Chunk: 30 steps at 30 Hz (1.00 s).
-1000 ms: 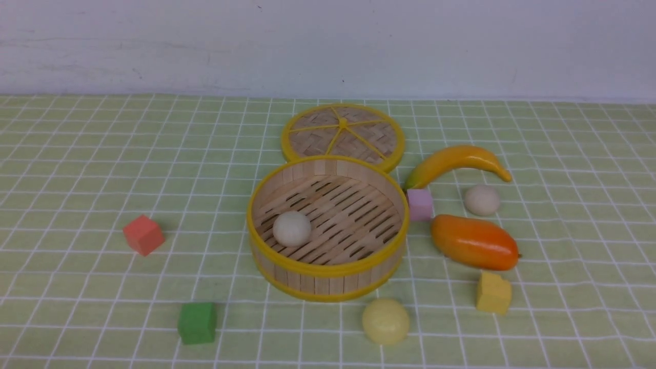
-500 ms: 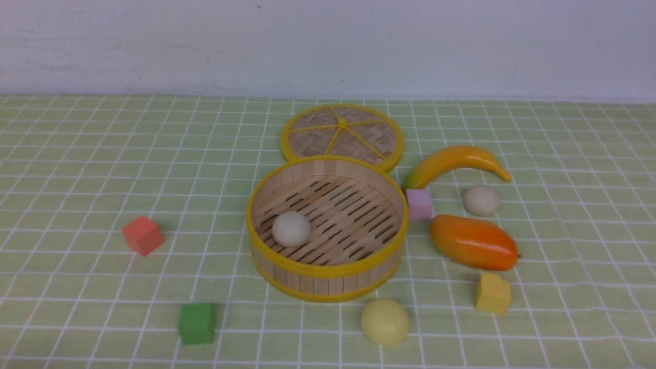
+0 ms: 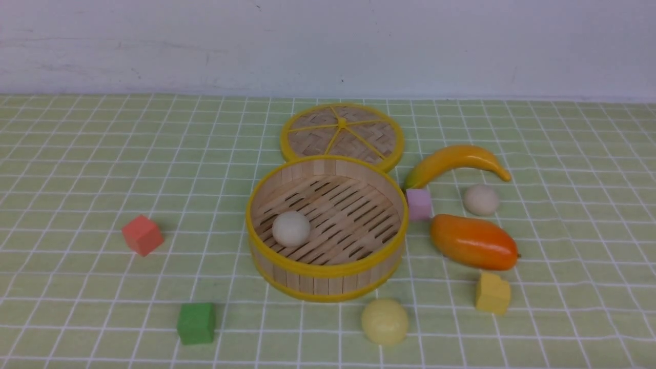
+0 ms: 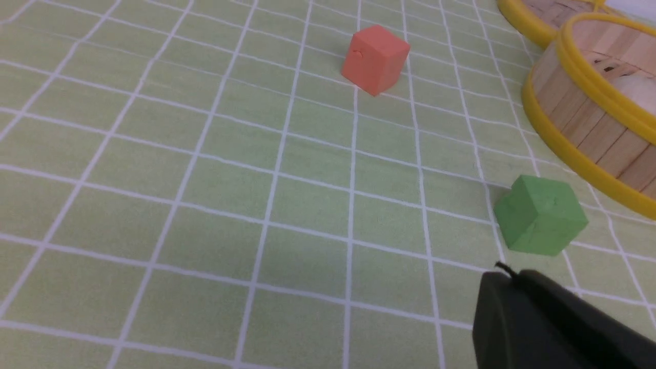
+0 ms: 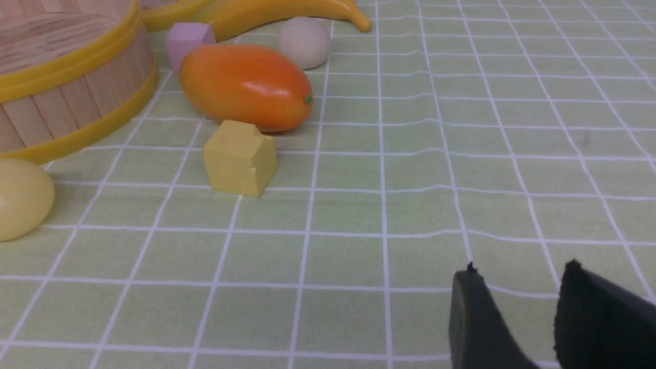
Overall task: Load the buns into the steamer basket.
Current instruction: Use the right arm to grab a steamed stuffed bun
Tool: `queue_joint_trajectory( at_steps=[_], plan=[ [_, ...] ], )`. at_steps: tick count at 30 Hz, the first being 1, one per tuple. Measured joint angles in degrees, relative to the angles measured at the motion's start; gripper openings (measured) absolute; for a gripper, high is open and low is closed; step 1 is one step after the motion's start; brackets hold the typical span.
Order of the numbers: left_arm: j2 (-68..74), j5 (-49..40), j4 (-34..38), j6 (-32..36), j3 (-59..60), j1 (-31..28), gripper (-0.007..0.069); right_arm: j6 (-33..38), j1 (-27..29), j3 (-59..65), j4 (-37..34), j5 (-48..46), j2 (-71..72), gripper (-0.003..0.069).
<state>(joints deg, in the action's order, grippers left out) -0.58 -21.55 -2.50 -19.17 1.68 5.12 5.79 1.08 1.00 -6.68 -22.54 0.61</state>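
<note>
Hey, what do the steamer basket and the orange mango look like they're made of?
The steamer basket looks like pale matte wood or bamboo: separate upright slats with grain; its yellow rims look like smooth plastic. The mango is probably plastic: its smooth orange skin carries a sharp glossy highlight.

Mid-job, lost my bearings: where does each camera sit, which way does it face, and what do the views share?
Front view: between the arms, looking forward and down on the steamer basket and lid; no robot part shows.
Left wrist view: low on the robot's left, facing the red cube, green cube and basket wall; part of the left fingers shows.
Right wrist view: low on the robot's right, facing the yellow cube, mango and off-white bun; the right fingers show, apart.
Shared: all three catch the basket.
</note>
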Motion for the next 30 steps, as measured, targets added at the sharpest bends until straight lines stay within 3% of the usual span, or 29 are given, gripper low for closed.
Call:
queue_joint_trajectory(
  at_steps=[20,23,30],
  plan=[
    [0.00,0.00,-0.55,-0.02,0.00,0.00,-0.0002,0.00,0.00,0.06,-0.13,0.86,0.00,0.0241],
    [0.00,0.00,-0.55,-0.06,0.00,0.00,-0.0002,0.00,0.00,0.51,-2.04,4.53,0.00,0.0241],
    [0.00,0.00,-0.60,-0.06,0.00,0.00,0.0004,-0.13,0.00,0.64,-15.41,24.18,0.00,0.0241]
  ],
)
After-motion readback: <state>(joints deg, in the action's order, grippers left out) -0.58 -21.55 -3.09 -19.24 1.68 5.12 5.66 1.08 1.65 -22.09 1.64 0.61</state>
